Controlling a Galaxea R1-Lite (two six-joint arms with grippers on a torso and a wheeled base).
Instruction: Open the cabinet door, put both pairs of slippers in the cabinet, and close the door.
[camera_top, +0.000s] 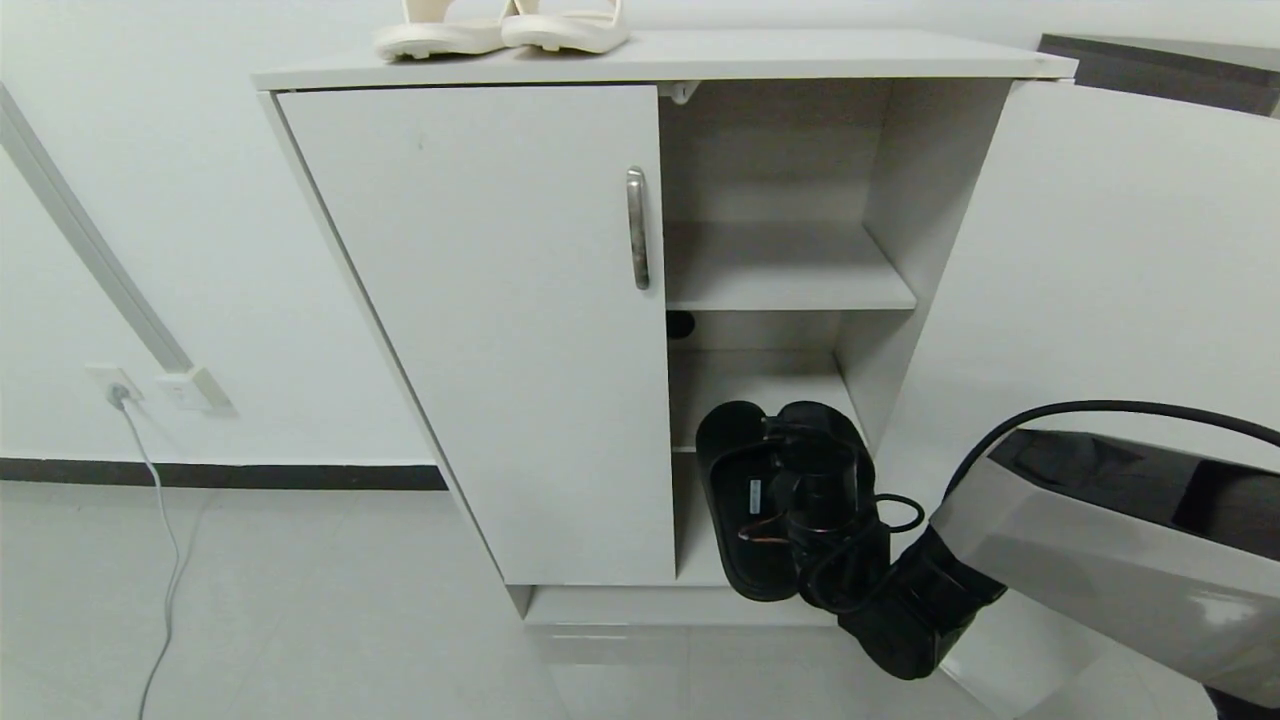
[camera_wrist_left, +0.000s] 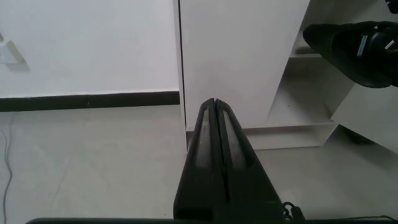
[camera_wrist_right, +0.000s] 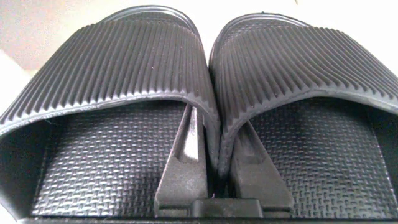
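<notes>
The right gripper (camera_wrist_right: 214, 134) has its fingers clamped on the adjoining inner edges of the pair of black ribbed rubber slippers (camera_top: 760, 500), lower centre of the head view, at the white cabinet's (camera_top: 470, 330) bottom shelf. They look light, bendy and grippy, so this middle pinch suits them. The left gripper (camera_wrist_left: 214, 109) is closed and empty above the glossy pale floor (camera_top: 250, 600).

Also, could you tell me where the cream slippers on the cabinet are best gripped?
Probably at their meeting inner sides, pinched together from the front: the cream slippers lie side by side at the front edge of the cabinet top, as the right end effector holds the black pair.
</notes>
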